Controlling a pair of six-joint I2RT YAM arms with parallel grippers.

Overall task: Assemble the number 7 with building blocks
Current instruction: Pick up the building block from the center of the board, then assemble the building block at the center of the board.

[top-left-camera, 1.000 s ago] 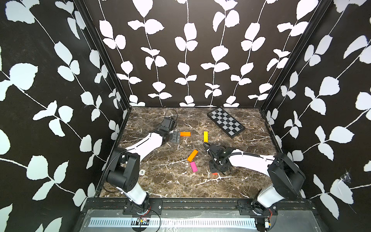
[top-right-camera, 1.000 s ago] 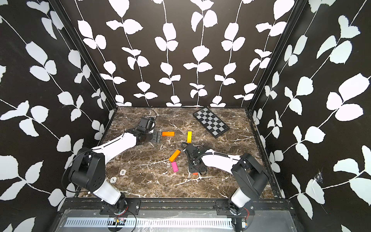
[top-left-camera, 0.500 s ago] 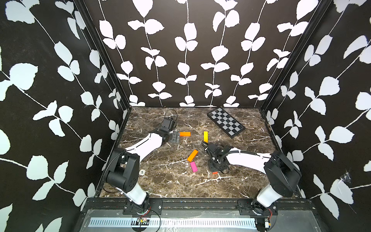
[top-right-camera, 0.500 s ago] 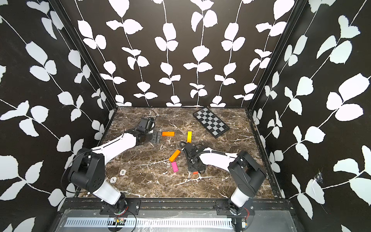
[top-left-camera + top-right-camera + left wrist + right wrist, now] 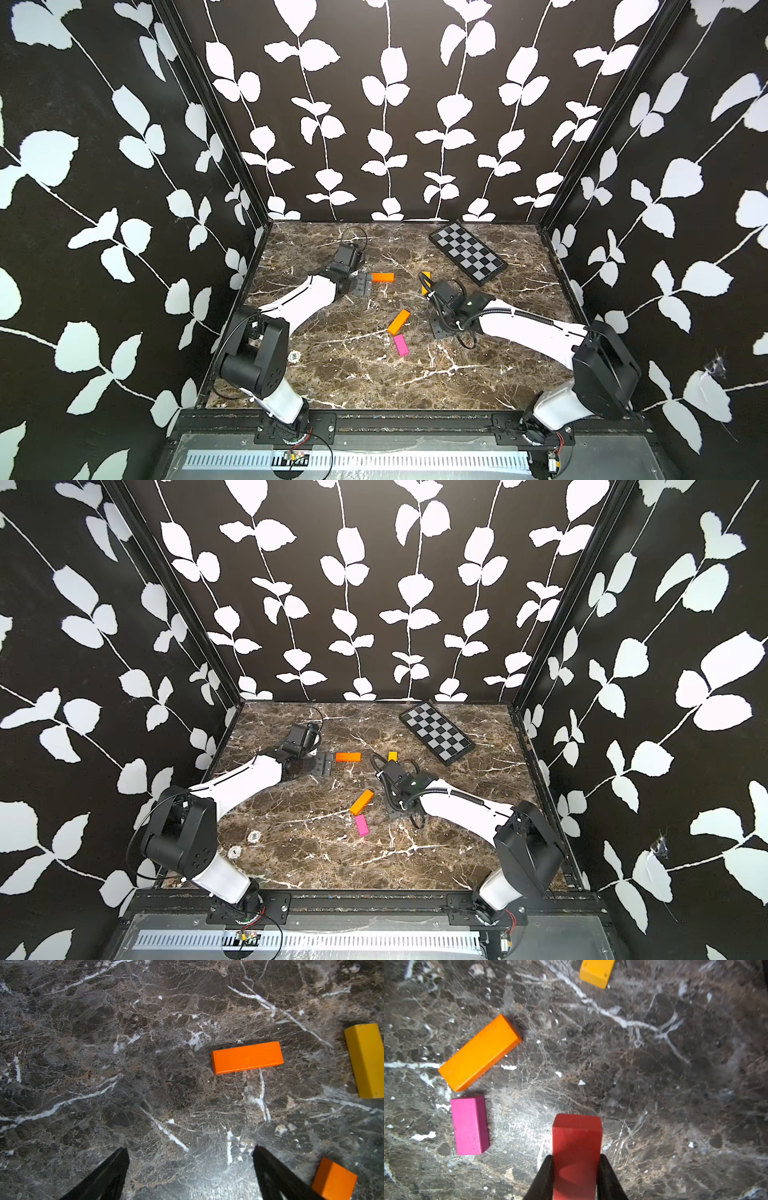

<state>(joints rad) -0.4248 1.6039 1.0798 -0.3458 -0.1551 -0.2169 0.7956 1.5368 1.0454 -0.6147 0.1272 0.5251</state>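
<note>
My right gripper (image 5: 575, 1157) is shut on the red-orange block (image 5: 577, 1142), which sticks out ahead of the fingers just above the marble. In both top views that block is hidden under the right gripper (image 5: 441, 329). Beside it lie a slanted orange block (image 5: 399, 321) (image 5: 479, 1052) and a pink block (image 5: 401, 345) (image 5: 469, 1125), end to end but apart. The yellow block (image 5: 392, 755) (image 5: 597, 972) lies farther back, partly behind the right wrist. My left gripper (image 5: 191, 1152) (image 5: 363, 284) is open and holds nothing, just short of a second orange block (image 5: 382, 277) (image 5: 247, 1057). The building blocks lie scattered; no number 7 shows.
A black-and-grey checkered board (image 5: 467, 253) lies at the back right of the marble table (image 5: 374, 382). Two small round discs (image 5: 254, 835) sit near the front left. Patterned walls close in the left, back and right sides.
The right gripper has shut on the red-orange block, which showed on the table in front of it and is now hidden in the top views. The left arm has hardly moved.
</note>
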